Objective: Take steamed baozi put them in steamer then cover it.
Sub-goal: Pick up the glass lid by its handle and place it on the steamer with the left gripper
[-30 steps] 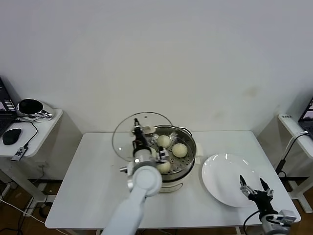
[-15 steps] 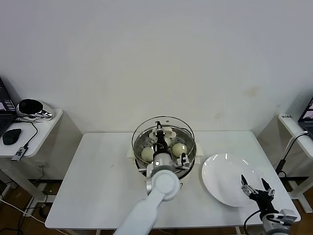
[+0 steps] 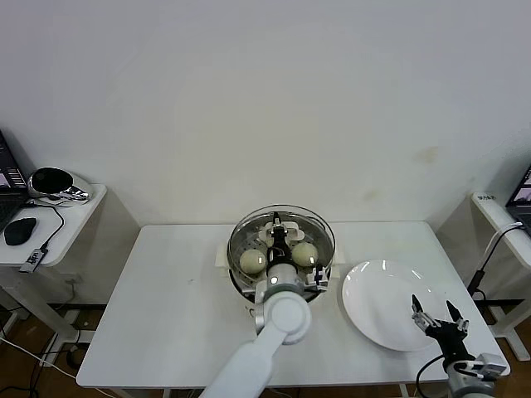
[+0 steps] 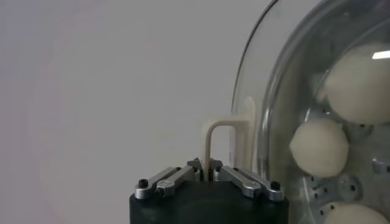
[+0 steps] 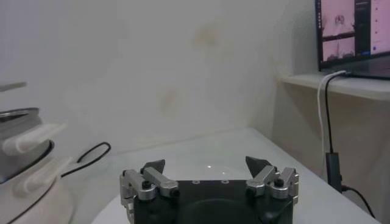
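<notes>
the left claw (image 3: 276, 231) is closed on the cream-white bar handle of the cover (image 3: 319, 230), pinching it from the side; in the left wrist view the two fingers (image 4: 234, 178) meet on the thin handle (image 4: 217, 137) with the clear glass just beyond it. in the head view the cover sits over the steamer (image 3: 325, 269), its metal rim nearly matching the pot's outline, though whether it is fully seated on the pot cannot be told. the steamer stands toward the back middle of the white surface (image 3: 166, 315) on its cream-white base

the steamed baozi are inside the pot, under the glass: one (image 3: 252, 262) on the robot's left side of the tray, one (image 3: 304, 254) on the right, and part of another behind the claw. through the cover the left wrist view shows three of them (image 4: 319, 147) resting on the perforated tray

the right claw (image 3: 437, 315) hovers with its fingers spread wide and holding nothing, low at the robot's right, over the near edge of a flat white plate (image 3: 377, 298) that lies just beside the steamer. the right wrist view shows the same spread fingers (image 5: 153, 168) and, off to one side, the steamer's cream-white side handles (image 5: 29, 139)
</notes>
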Robot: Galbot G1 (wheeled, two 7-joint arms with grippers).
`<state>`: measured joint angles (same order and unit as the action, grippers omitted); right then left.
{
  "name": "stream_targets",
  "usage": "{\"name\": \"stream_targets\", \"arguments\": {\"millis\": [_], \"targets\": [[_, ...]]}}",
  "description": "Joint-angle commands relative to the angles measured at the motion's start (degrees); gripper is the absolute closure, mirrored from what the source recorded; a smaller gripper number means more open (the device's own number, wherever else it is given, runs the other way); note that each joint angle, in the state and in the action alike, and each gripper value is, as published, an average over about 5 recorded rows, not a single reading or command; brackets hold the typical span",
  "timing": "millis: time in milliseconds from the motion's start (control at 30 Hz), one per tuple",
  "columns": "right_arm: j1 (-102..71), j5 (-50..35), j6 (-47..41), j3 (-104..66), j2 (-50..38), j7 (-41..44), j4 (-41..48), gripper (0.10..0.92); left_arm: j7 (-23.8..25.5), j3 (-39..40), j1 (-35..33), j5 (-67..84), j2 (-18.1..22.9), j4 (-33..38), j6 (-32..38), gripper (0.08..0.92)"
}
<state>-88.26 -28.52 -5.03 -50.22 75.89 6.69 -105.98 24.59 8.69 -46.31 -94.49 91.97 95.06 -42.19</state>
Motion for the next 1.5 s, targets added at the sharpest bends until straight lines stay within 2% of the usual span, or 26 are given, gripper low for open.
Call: {"name": "stream_targets", "arguments": {"millis": [33,400,933,1500], "targets": [[0.10,0.17,0.13,-0.16,-0.01,0.04,0.20,0.203,1.93,-0.09,0.06,-0.65,0.20,-1.59,-2.66,0.860],[0.30,0.67,0.30,-0.02,0.12,0.08,0.51,0.203,2.07,-0.57,0.04,1.29,0.20,-1.77,-2.63,0.860],[-0.16,1.01,0.54,-0.13,0.24,0.09,0.29,0.203,-2.40,-1.06,-0.22,2.62,0.09,-2.98,-2.48,0.860],[-0.26,1.09,0.81,-0.24,0.38,0.16,0.35,0.203,-2.49,-0.80,-0.81,0.74,0.01,-4.02,-2.39,0.860]]}}
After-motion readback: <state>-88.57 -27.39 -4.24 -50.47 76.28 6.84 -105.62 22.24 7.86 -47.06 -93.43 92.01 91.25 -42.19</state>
